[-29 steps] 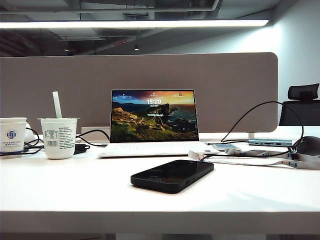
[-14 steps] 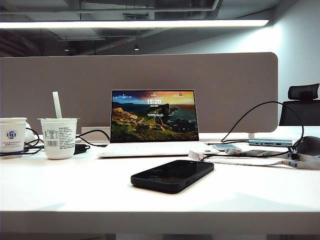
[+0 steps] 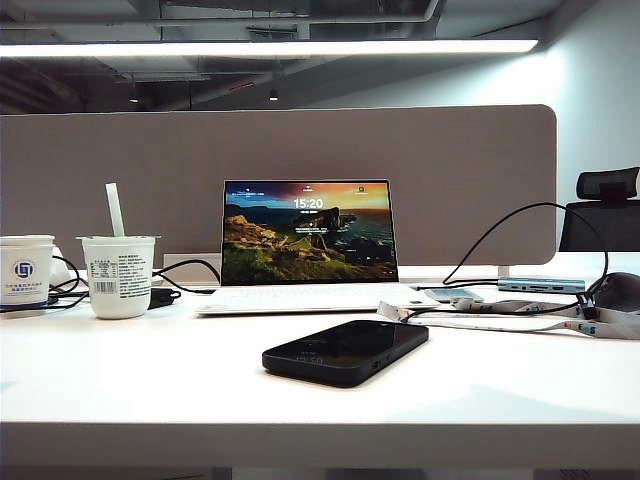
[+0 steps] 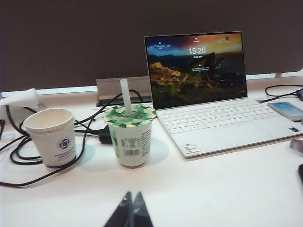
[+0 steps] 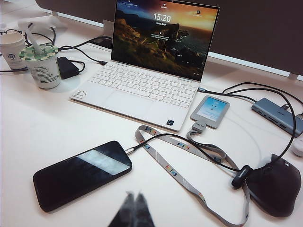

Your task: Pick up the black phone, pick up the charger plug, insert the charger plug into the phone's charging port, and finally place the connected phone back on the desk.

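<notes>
One black phone point(image 5: 81, 174), two cups point(image 4: 51, 136) point(image 4: 129, 136), both closed tools point(image 4: 131, 210) point(image 5: 132, 210) above desk point(image 3: 150, 370).

Glossy black phone point(image 5: 81, 173) with silver metal charger plug point(image 5: 129, 150) on the smooth white desk point(image 5: 42, 123); matt fabric partition point(image 3: 440, 170).

An open white laptop point(image 5: 142, 75) shows a lock screen with a coastal picture. Beside it stand a foil-lidded cup point(image 4: 129, 137) with a straw and a paper cup point(image 4: 51, 136) ringed by cables. A grey lanyard point(image 5: 189, 179), badge point(image 5: 210, 110), hub point(image 5: 277, 115) and black mouse point(image 5: 277, 184) lie nearby.
</notes>
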